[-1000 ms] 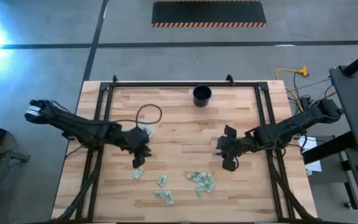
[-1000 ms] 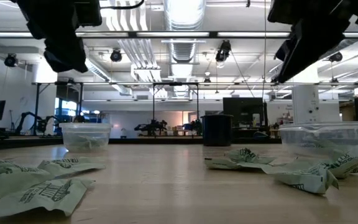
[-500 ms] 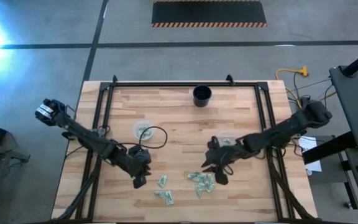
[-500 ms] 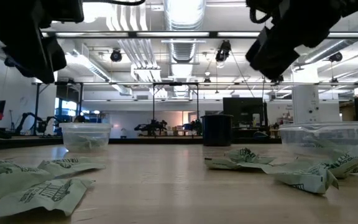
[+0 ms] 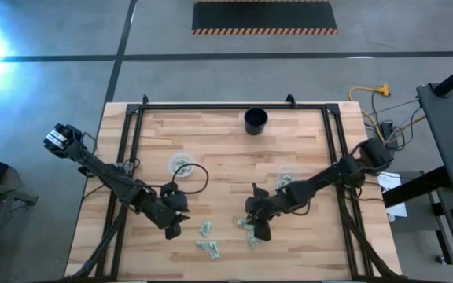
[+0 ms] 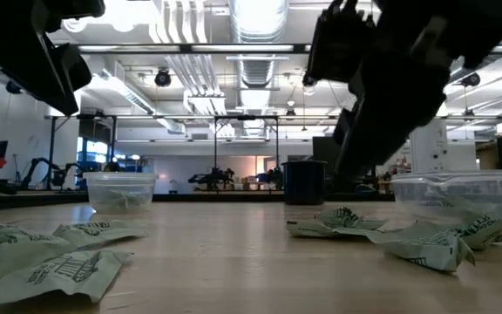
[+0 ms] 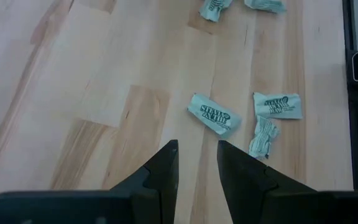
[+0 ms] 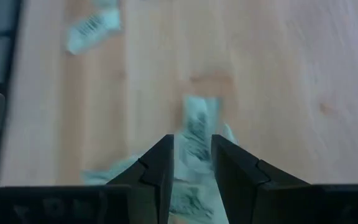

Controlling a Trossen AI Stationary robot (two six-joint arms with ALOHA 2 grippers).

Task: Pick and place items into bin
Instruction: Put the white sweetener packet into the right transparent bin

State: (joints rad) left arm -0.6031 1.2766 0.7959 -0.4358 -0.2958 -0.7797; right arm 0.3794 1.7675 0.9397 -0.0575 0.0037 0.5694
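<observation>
Small pale green-and-white crinkled packets (image 5: 254, 228) lie scattered on the wooden table (image 5: 226, 149) near its front edge, bare wood behind; left gripper (image 7: 196, 163) and right gripper (image 8: 191, 158) hover over them, fingers parted, holding nothing.

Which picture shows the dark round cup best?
The high view: the dark cup shows whole from above, alone near the table's far edge. The low view shows it only side-on, far off. Neither wrist view shows it.
</observation>
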